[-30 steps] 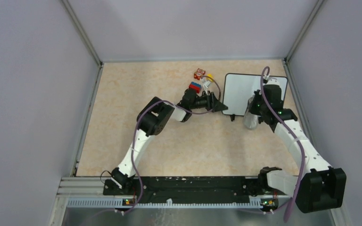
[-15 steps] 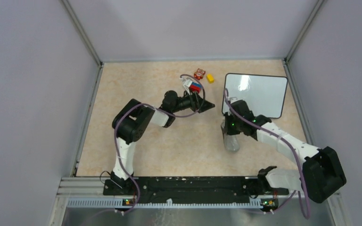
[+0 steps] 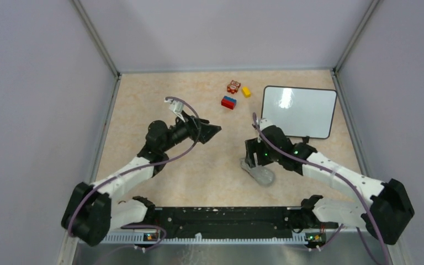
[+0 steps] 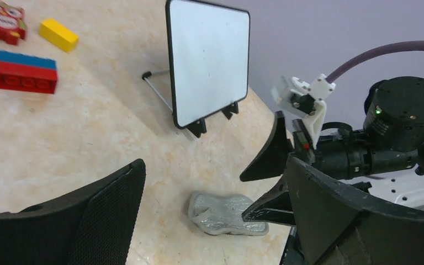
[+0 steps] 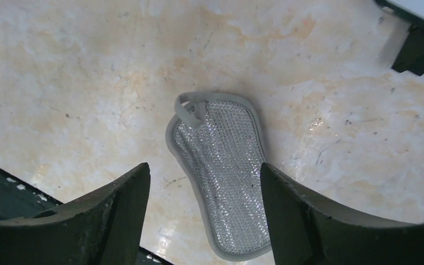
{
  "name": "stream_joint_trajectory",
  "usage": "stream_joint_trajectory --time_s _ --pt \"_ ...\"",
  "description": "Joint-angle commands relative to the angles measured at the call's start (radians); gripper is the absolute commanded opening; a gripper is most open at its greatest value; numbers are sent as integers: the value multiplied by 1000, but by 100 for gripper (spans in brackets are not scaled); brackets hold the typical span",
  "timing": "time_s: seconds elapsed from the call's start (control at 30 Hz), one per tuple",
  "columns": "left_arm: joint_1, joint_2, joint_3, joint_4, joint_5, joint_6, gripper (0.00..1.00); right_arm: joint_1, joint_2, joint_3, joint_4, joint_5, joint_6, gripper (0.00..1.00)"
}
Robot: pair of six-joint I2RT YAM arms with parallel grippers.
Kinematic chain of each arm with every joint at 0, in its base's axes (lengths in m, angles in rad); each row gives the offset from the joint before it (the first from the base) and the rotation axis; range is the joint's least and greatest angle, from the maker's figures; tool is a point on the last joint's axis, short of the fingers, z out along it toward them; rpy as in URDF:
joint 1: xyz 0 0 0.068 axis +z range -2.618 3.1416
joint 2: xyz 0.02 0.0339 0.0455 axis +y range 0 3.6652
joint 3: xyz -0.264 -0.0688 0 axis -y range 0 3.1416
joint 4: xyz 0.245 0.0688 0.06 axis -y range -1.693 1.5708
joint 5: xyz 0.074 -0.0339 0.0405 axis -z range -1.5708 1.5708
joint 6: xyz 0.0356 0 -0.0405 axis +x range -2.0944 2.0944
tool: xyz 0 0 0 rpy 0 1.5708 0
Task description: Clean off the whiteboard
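Note:
The whiteboard point(image 3: 300, 110) stands propped at the back right; its white face point(image 4: 210, 61) shows only glare, no writing. A grey mesh wiping pad point(image 3: 259, 172) lies flat on the table in front of it. My right gripper point(image 3: 252, 160) hovers just above the pad point(image 5: 223, 165), open, its fingers straddling the pad's near end without pinching it point(image 5: 204, 171). My left gripper point(image 3: 212, 131) is open wide at mid-table, left of the pad, holding nothing point(image 4: 212, 165). In the left wrist view the pad point(image 4: 226, 212) lies beside the right gripper's fingers point(image 4: 270, 160).
A red-and-blue brick point(image 3: 229, 102), a yellow brick point(image 3: 246, 91) and a small red toy point(image 3: 233, 86) sit left of the board at the back. Grey walls close in both sides. A black rail point(image 3: 221, 218) runs along the near edge.
My right gripper came away from the whiteboard toward the near left, set the pad on the table and opened. My left arm drew back to the left and opened fully.

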Motion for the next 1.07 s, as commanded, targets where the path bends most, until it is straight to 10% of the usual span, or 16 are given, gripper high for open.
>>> stream_joint_trajectory --time_s 0.0,0.37,1.03 --pt "4 -239 58 -415 -141 151 99 4 -173 67 -49 83 -32 73" --pt "4 -506 412 -858 -301 242 99 4 -480 341 -152 244 -162 88" --pt "4 -597 574 -962 -402 335 99 4 -726 465 -50 346 -284 89"
